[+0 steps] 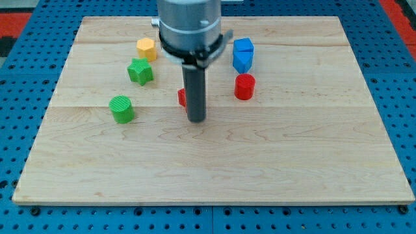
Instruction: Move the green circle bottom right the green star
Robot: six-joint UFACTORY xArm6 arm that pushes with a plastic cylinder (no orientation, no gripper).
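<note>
The green circle [121, 108] sits on the wooden board at the view's left, below and a little left of the green star [140, 71]. My tip [196, 119] rests on the board near the middle, well to the right of the green circle. The rod hides most of a red block [182, 97], whose shape I cannot make out; only its left edge shows, just up and left of the tip.
A yellow hexagon [145, 48] lies above the green star. A blue block [242, 54] and a red cylinder [244, 86] lie to the right of the rod. The wooden board [292, 162] rests on a blue pegboard.
</note>
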